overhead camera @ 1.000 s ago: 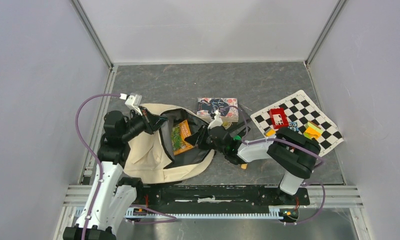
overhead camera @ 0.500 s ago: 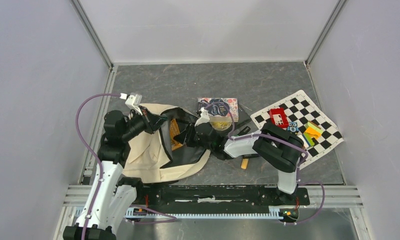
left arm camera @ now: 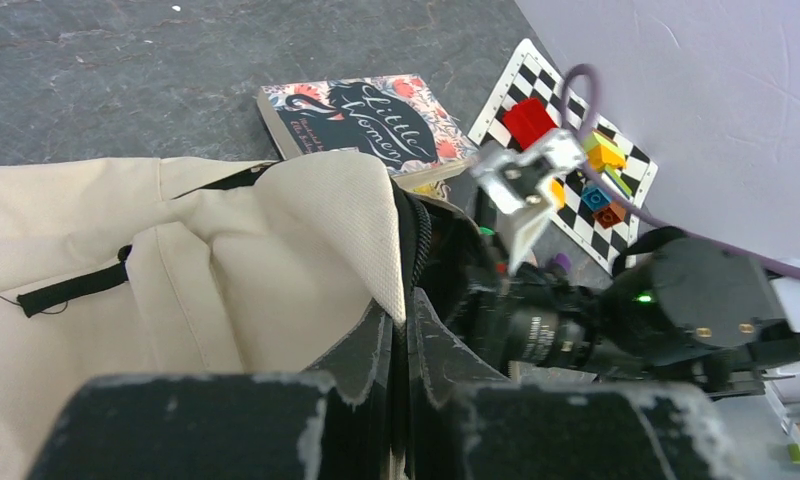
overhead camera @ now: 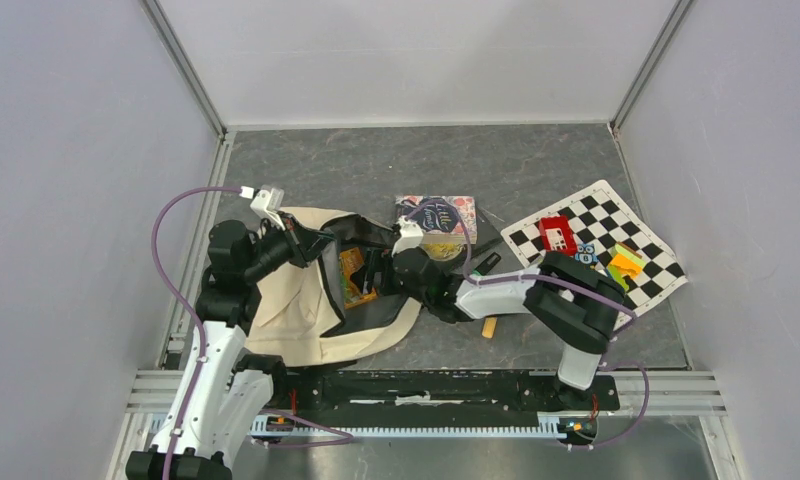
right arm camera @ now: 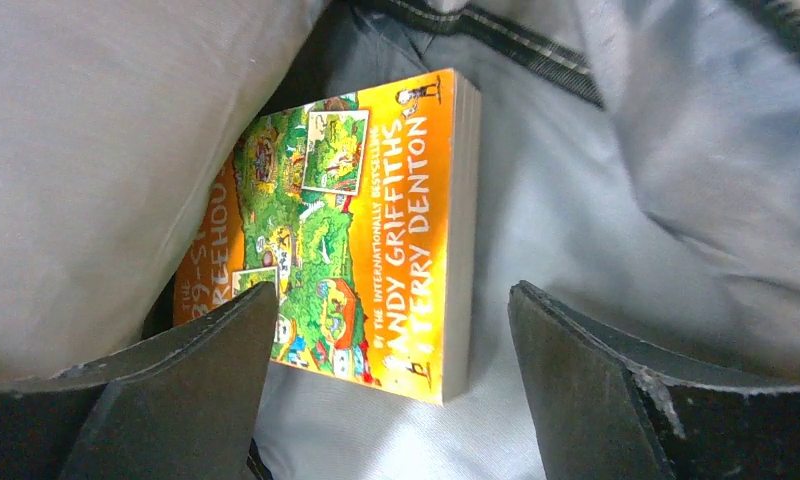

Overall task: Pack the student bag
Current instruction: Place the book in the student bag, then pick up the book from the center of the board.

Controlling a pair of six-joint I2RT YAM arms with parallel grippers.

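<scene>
Right gripper [right arm camera: 391, 300] stands released inside the mouth of the student bag [overhead camera: 291, 305], with its two fingers [right arm camera: 186, 380] spread wide. Between them and a little ahead, an orange book [right arm camera: 376, 220] lies on the grey lining, and neither finger touches it. On the left of the book the cream side of the bag presses close. On the right, past the page edge, a band of free lining shows up to the right finger.

Left gripper [left arm camera: 404, 350] is clenched on the rim of the bag, where the cream fabric meets the black zipper trim.

From above, the bag lies on the near left part of the table [overhead camera: 376, 170]. Its near edge is close to the metal rail [overhead camera: 426, 385] and its left side is near the table's left border. The mouth faces right, toward the right arm.

Just beyond the mouth a second book [overhead camera: 438, 215] lies flat. Further right a checkered mat [overhead camera: 596, 240] carries a red block [overhead camera: 557, 236] and some small coloured pieces, and its far corner comes near the right wall. Behind all this a wide strip of grey table runs to the back wall.

Only the right wrist view shows most of the orange cover and the room around it; from above only part of it is visible. The left wrist view hides that book, but there the second book's title reads "Little Women".
</scene>
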